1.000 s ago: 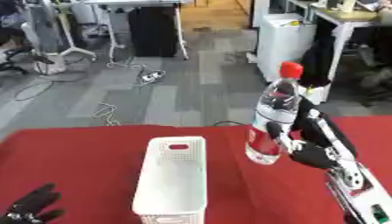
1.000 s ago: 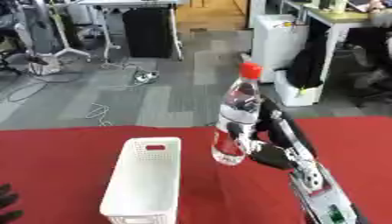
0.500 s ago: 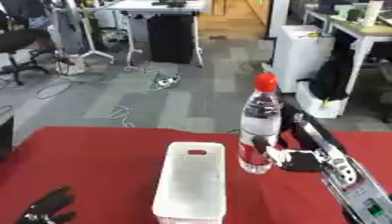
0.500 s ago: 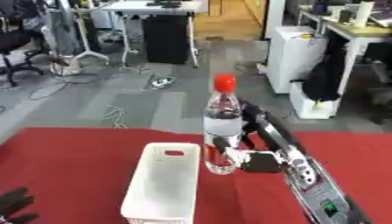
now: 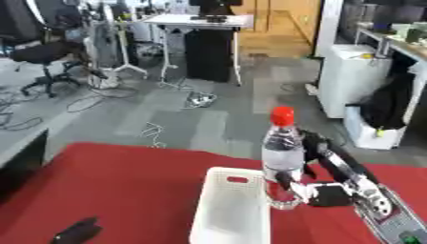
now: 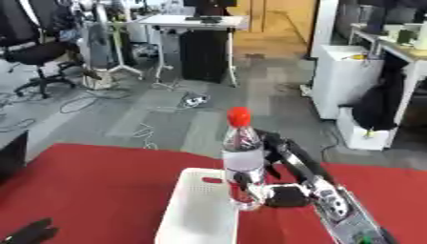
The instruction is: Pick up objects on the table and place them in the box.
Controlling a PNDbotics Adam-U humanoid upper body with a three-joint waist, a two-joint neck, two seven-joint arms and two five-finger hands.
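Holding the water bottle (image 5: 283, 157) upright by its lower half, the right hand (image 5: 313, 190) has its fingers curled round the clear body, red cap on top. The bottle now hangs at the right rim of the white box (image 5: 230, 209), its base just overlapping that edge. A second ago it sat well to the right of the box, with a clear strip of red counter (image 5: 125, 186) between them; half a second ago the gap had nearly closed. The head has also swung meanwhile, so part of that shift is the camera's, but the bottle's closing on the box is real. That suggests the carry is almost done: what remains is a little more travel leftward, a lowering into the box, and a release. The left hand (image 5: 76, 231) shows dark at the near left corner of the counter; whether its fingers are straight or curled cannot be told.
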